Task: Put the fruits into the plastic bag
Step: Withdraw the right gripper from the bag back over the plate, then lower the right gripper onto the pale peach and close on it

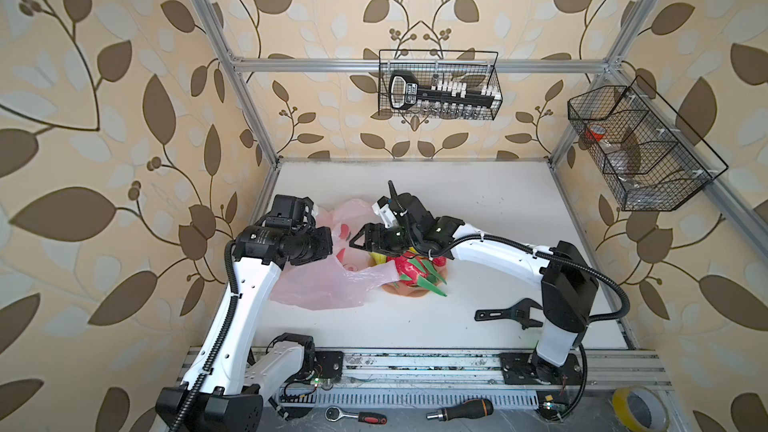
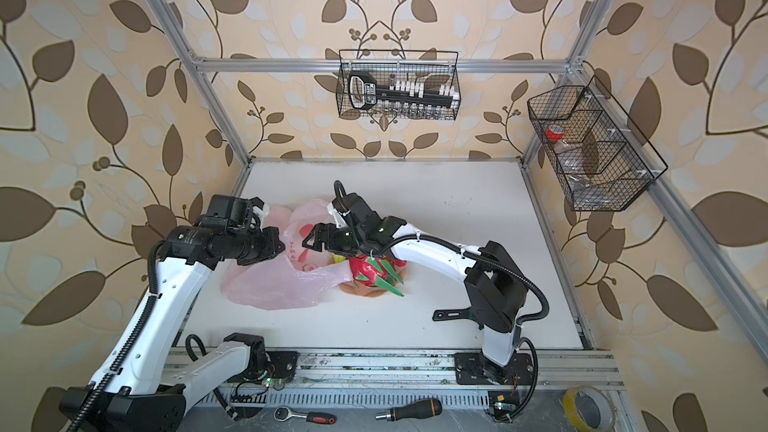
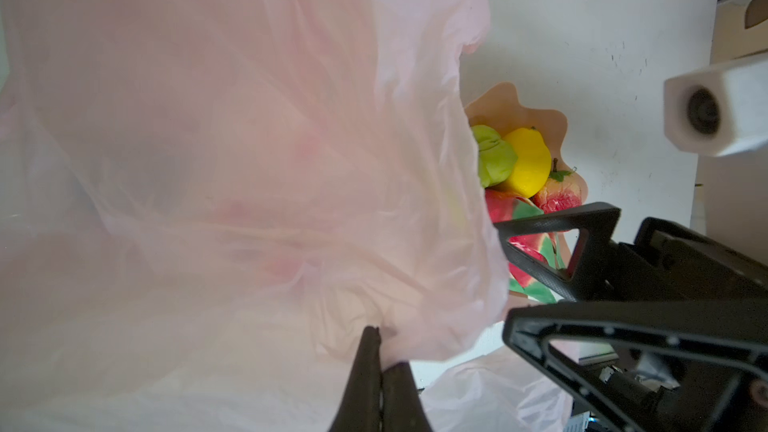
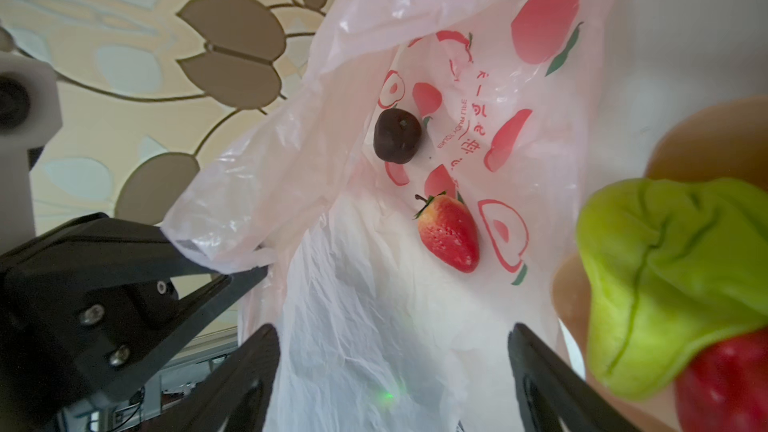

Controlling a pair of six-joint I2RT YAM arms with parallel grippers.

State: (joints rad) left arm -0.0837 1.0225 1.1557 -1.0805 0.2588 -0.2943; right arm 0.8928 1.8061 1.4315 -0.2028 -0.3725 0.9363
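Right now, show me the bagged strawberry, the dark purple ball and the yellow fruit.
bagged strawberry (image 4: 449, 234): right wrist view, middle of red body
dark purple ball (image 4: 397, 135): right wrist view, its centre
yellow fruit (image 3: 525, 164): left wrist view, its broad middle

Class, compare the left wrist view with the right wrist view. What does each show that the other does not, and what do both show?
Only the left wrist view shows the yellow fruit. Only the right wrist view looks inside the plastic bag, where the dark purple ball and a strawberry lie. Both views show the plastic bag, a green pear and the left hand pinched shut on the bag's edge.
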